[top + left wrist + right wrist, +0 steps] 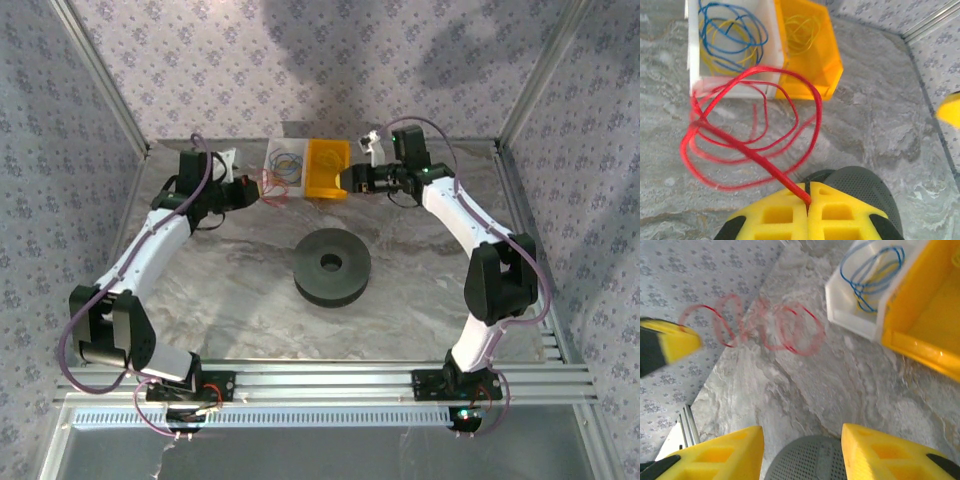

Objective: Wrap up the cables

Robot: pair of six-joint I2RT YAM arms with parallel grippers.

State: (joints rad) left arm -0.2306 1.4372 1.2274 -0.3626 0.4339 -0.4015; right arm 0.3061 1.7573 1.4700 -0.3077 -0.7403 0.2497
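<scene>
A thin red cable (pixel 752 117) hangs in loose loops well above the marble table, in front of the bins. My left gripper (pixel 807 199) is shut on one end of it, the strand pinched between the yellow pads. From above, the left gripper (pixel 252 191) sits left of the white bin with the red cable (pixel 273 188) dangling at its tip. My right gripper (pixel 801 432) stands open with nothing between its fingers, and the red cable (pixel 767 325) shows blurred ahead of it. The right gripper (pixel 354 179) is beside the yellow bin's right wall.
A white bin (pixel 272 152) holds blue and yellow wire loops (pixel 730 37). A yellow bin (pixel 327 170) stands against its right side with a yellow wire inside. A black spool (pixel 332 266) lies flat mid-table. Aluminium frame posts and patterned walls close in the sides and back.
</scene>
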